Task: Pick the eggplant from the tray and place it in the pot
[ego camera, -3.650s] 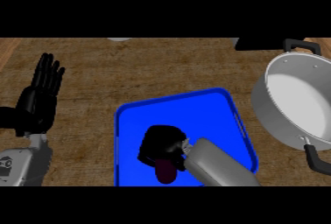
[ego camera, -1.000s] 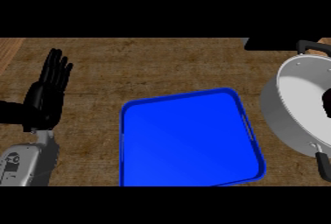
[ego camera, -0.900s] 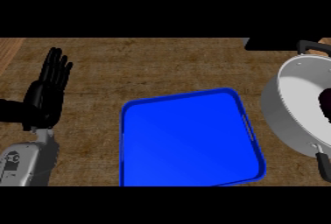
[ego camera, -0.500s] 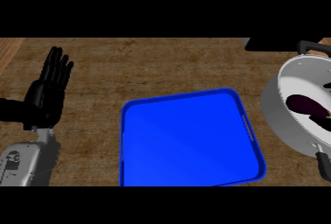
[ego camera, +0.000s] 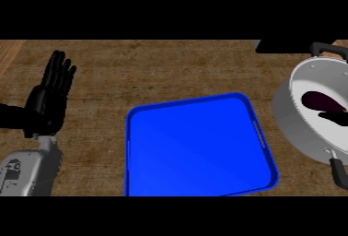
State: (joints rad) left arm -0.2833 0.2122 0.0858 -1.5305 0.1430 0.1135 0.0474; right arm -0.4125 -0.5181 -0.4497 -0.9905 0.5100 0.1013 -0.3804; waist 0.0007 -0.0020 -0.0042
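Observation:
A dark purple eggplant (ego camera: 325, 103) lies inside the silver pot (ego camera: 307, 73) at the right edge of the view. The blue tray (ego camera: 197, 147) in the middle of the counter holds nothing. My left hand (ego camera: 49, 99) rests open at the left side, fingers straight and pointing up, far from the tray and pot. My right hand shows only in part, its fingers in the pot at the right edge.
The pot has black handles at its top (ego camera: 329, 49) and bottom (ego camera: 339, 170). A dark object (ego camera: 282, 45) sits at the counter's far edge, right of centre. Brown wood-grain counter (ego camera: 156, 69) surrounds the tray.
The right hand carried the eggplant from the tray to the pot and still shows in part there. The eggplant now lies in the pot. The left hand stayed still.

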